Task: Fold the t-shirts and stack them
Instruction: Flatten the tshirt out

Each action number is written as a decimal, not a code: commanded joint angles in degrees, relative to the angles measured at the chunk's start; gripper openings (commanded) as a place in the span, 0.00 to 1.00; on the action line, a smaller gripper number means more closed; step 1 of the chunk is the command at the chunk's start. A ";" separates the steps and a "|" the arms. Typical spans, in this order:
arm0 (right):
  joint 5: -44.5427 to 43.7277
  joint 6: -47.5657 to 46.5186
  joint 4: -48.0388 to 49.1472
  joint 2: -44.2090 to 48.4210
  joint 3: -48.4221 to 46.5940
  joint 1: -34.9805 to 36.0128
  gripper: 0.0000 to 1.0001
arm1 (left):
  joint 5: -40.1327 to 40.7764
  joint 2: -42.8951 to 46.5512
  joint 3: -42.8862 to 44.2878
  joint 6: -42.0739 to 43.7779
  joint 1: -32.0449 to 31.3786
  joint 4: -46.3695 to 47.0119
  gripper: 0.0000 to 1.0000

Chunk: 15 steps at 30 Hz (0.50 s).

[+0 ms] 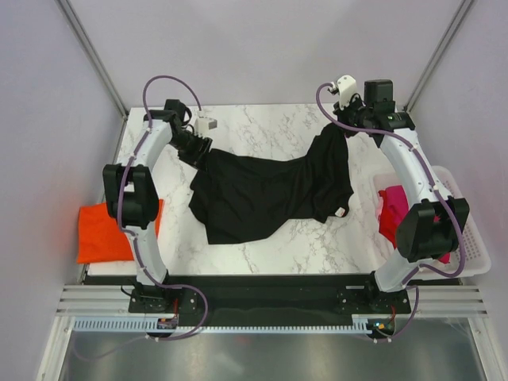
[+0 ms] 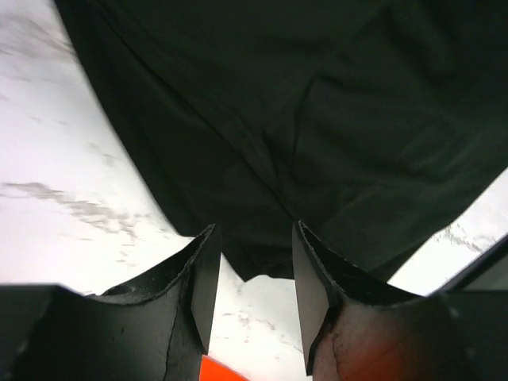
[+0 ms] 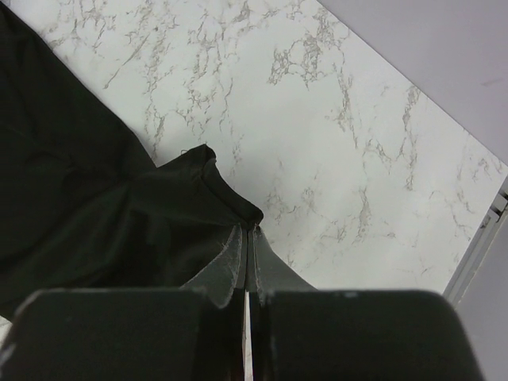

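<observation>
A marble table (image 1: 270, 127) carries a black t-shirt (image 1: 262, 194) spread loosely across its middle, with one corner pulled up and away toward the far right. At the table's right edge sits a white slatted basket (image 1: 472, 246) with a magenta-pink t-shirt (image 1: 390, 210) bunched inside, partly hidden behind the right arm. An orange t-shirt (image 1: 103, 234) lies flat at the near left edge, well apart from the black one. The right gripper (image 1: 335, 127) has its fingers pressed together, pinching the raised corner of black cloth. The left gripper (image 1: 200, 152) sits at the shirt's far left edge; its fingers (image 2: 202, 278) are spread, the cloth's hem showing between them. A small white label (image 1: 340, 212) marks the shirt's near right side.
</observation>
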State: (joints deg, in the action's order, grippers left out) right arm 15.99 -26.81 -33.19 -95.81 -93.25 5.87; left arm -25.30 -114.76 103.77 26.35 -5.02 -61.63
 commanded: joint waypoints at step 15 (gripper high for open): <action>-0.96 -1.23 1.28 2.73 2.02 0.37 0.00 | -2.30 -15.66 6.71 -4.64 -1.14 -0.60 0.52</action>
State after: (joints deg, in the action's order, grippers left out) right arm 15.09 -27.27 -33.34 -95.33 -91.88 6.11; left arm -26.13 -129.21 107.72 23.55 -6.13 -62.19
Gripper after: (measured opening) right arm 0.007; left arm 0.524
